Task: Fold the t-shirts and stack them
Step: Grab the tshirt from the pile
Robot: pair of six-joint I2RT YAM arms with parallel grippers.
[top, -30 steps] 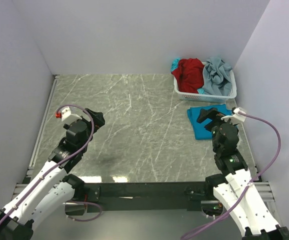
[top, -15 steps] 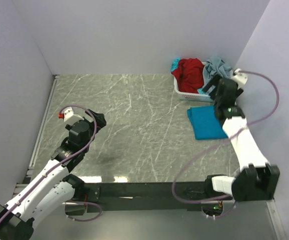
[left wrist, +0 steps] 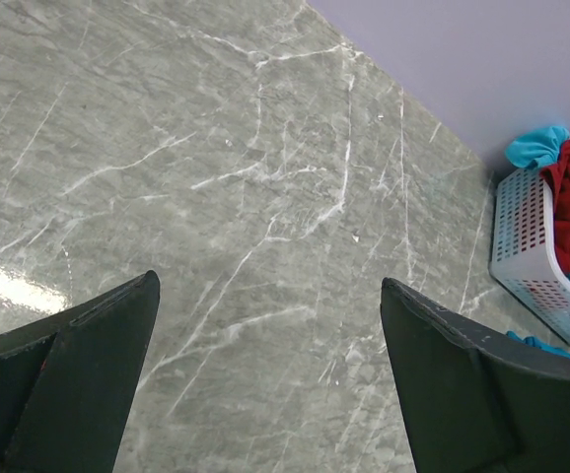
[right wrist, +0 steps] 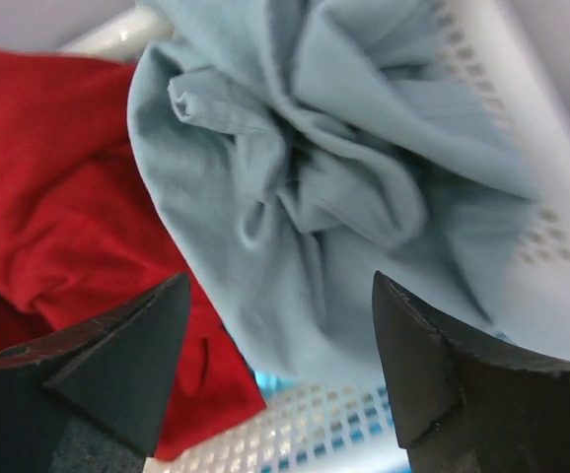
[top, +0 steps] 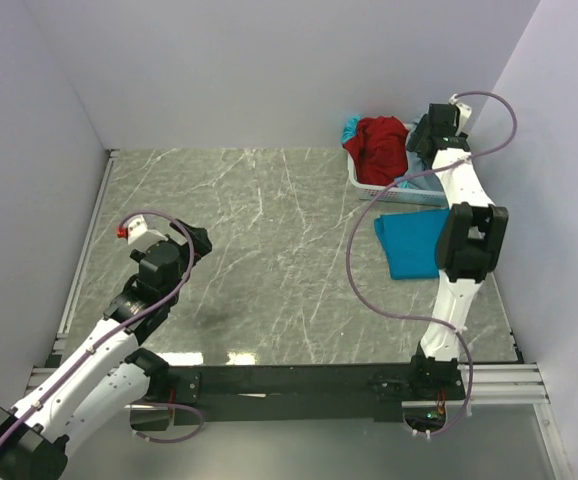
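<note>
Right gripper (right wrist: 280, 291) swings off folded turquoise t-shirt (top: 404, 248) on table (top: 269, 230), over to basket (top: 399, 192); hovers jaws apart, nothing pinched. Grey-blue t-shirt (right wrist: 315, 168) bunched right beneath, red t-shirt (right wrist: 58, 187) beside it. Step: fetching next shirt; next move, drop, pinch grey-blue cloth, lift clear. Left gripper (left wrist: 265, 305) idle, wide open

At upper right of the overhead view we see a red t-shirt (top: 377, 145) and a grey-blue t-shirt (right wrist: 315, 187) crumpled side by side in the basket (top: 394, 192); just below, a turquoise t-shirt (top: 409, 245) lies folded flat.
</note>
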